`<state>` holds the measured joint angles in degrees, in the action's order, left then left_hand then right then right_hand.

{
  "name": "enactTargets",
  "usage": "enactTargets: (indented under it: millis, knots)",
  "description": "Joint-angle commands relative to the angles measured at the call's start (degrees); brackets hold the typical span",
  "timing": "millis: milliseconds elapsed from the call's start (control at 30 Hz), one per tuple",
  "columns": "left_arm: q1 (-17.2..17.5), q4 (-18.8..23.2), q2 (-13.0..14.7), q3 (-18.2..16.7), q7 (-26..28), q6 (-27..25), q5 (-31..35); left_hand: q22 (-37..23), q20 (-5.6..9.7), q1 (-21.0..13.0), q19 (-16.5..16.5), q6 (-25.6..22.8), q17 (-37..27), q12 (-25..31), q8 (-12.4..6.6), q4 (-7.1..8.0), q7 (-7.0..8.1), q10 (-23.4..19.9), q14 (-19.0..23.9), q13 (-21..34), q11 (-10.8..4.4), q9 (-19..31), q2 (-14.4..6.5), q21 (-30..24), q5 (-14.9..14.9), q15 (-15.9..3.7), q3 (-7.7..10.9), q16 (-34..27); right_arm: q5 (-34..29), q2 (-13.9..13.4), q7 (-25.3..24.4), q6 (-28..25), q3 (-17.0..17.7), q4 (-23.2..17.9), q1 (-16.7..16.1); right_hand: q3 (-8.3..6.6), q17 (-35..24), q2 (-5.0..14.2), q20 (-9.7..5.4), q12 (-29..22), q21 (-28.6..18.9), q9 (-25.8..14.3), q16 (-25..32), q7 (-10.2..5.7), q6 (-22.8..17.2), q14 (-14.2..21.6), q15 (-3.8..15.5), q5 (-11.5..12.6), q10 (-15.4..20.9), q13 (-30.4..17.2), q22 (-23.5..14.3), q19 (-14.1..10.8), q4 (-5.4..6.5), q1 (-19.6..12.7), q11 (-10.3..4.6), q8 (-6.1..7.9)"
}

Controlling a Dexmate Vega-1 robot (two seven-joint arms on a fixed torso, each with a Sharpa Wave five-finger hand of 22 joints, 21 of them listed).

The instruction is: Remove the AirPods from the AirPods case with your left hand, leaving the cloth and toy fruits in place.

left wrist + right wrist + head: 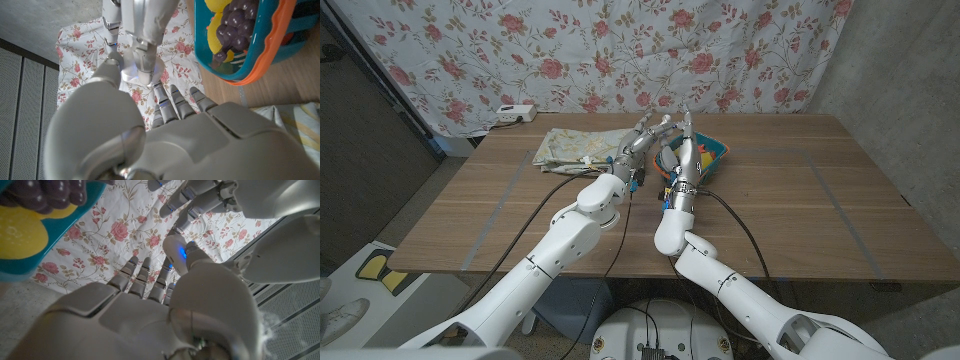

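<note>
Wooden table [800, 200]: cloth [575, 148], fruit basket [715, 155] flank raised hands.

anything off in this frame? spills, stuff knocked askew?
Nothing stands out. The cloth lies rumpled on the table, and the toy fruits sit inside their basket. Left hand and right hand meet close together above the table's far side; what they hold is unclear.

A white backdrop curtain [620, 50] carries a pink rose print with green leaves. The folded cloth [575, 147] is pale cream with a faint floral pattern. The plastic basket [250, 65] is teal with an orange rim, holding dark purple toy grapes [240, 20] and a yellow toy fruit [20, 232]. The wooden table [800, 200] is brown.
</note>
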<state>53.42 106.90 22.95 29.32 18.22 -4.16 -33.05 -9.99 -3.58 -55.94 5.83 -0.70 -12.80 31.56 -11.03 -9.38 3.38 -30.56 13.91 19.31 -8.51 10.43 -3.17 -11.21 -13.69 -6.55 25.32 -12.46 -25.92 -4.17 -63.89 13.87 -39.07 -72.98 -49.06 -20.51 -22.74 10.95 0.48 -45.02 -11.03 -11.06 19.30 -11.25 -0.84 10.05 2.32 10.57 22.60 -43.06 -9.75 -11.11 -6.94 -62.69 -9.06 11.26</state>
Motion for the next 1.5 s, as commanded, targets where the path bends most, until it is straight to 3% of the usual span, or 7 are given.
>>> enactTargets:
  millis: [33, 133, 367, 833, 933, 1167, 1500]
  knots:
    - [-0.42, 0.25, 0.37, -0.02, -0.10, -2.08, -1.45, -0.21, -0.24, 1.90, -0.36, 1.10, -0.16, 6.81, 0.33, 0.78, 1.73, -1.99, -0.63, 7.90, -3.51, -0.05, 0.52, -0.05, -0.15, 0.83, -0.75, 0.18, 1.28, -0.19, -0.11, 1.89, 0.35, 0.48, -0.01, -0.59, -0.36, 0.21, -0.32, -1.94, -0.19, -0.18, 0.23, -0.30, -0.43, 0.53, 10.54, 0.21, 4.26, 0.27, -0.08, 0.03, -0.14, -0.97, -3.44, 0.15]
    - [-0.59, 0.12, 0.66, 0.31, -0.14, -1.61, -0.65, -0.25, -0.64, 4.03, -0.72, 1.15, -0.25, 5.02, 0.11, 1.28, 3.78, 0.53, -1.73, 7.09, -3.24, -0.06, 1.70, -0.01, 0.41, 2.38, -2.03, 0.33, 1.33, -0.19, -0.07, 1.87, 0.44, 0.45, -0.08, -0.66, -0.44, 0.18, -0.36, -1.98, -0.16, -0.19, 0.25, -0.31, -0.47, 0.58, 10.52, 0.19, 4.50, 0.43, -0.08, 0.08, -0.18, -1.13, -3.43, 0.11]
    - [-0.66, -0.14, 0.86, 0.39, -0.69, -1.54, -1.06, -0.33, -2.12, 8.24, -1.78, 2.40, 0.04, 0.41, 0.20, 1.97, 3.85, 5.39, -4.22, 4.92, -1.42, -0.06, 4.00, 0.08, 1.91, 3.85, -4.38, 0.40, 1.45, -0.22, -0.05, 2.11, 0.45, 0.77, 0.07, -0.79, -0.69, 0.11, -0.47, -2.03, -0.11, -0.20, 0.35, -0.34, -0.70, 0.78, 10.54, 0.11, 4.97, 0.92, -0.07, 0.18, -0.23, -1.51, -3.42, 0.04]
    - [-0.44, -0.18, 0.58, 0.55, -0.05, -1.27, -0.87, -0.37, -2.65, 9.60, -2.50, 3.37, 0.57, -3.19, 0.18, 1.77, 3.77, 8.94, -6.72, 3.34, 0.39, -0.07, 4.21, 0.02, 2.36, 5.34, -5.06, 0.63, 1.63, -0.44, 0.02, 2.47, 0.48, 0.83, 0.16, -0.87, -1.17, -0.03, -0.68, -2.10, -0.06, -0.23, 0.52, -0.24, -1.50, 1.18, 10.59, 0.04, 5.43, 1.68, -0.07, 0.30, -0.25, -2.04, -3.40, 0.06]
    - [-0.38, 0.01, 0.67, 0.62, 0.07, -1.36, -0.69, -0.37, -2.76, 9.78, -2.74, 3.72, 0.65, -3.83, 0.21, 1.74, 3.79, 9.38, -7.36, 3.02, -0.58, -0.07, 4.07, 0.05, 2.37, 5.43, -5.12, 0.68, 1.71, -0.49, 0.05, 2.48, 0.54, 0.79, 0.11, -0.87, -1.22, -0.05, -0.70, -2.08, -0.07, -0.23, 0.53, -0.22, -1.55, 1.21, 10.61, 0.03, 5.46, 1.80, -0.07, 0.26, -0.25, -2.11, -3.38, 0.04]
    - [-0.20, -0.05, 0.60, 0.80, 0.42, -0.64, 0.46, -0.38, -3.08, 10.00, -3.04, 4.21, 0.77, -4.73, 0.23, 1.62, 3.83, 9.89, -8.01, 2.56, -0.01, -0.07, 4.01, 0.06, 2.38, 5.71, -5.21, 0.66, 2.01, -0.61, 0.06, 2.83, 0.72, 0.75, 0.01, -0.80, -1.39, -0.13, -0.69, -2.11, -0.06, -0.25, 0.55, 0.02, -1.94, 1.28, 10.61, 0.00, 5.72, 2.18, -0.07, 0.29, -0.21, -2.21, -3.31, 0.08]
    - [0.43, 0.34, 0.64, 0.97, 0.62, -0.23, 1.73, -0.38, -3.29, 10.34, -3.36, 4.64, 0.92, -6.09, 0.17, 1.53, 3.89, 11.10, -9.57, 2.01, 0.40, -0.08, 3.88, 0.05, 2.38, 6.25, -5.33, 0.86, 9.00, 0.10, 4.41, 6.76, 2.76, -0.11, -1.20, -0.49, -1.69, -0.60, -0.66, -2.37, -0.09, -0.25, 0.71, 0.42, -2.88, 1.83, 10.58, -0.10, 6.73, 2.95, -0.06, 0.20, -0.31, -2.38, -3.18, 0.18]
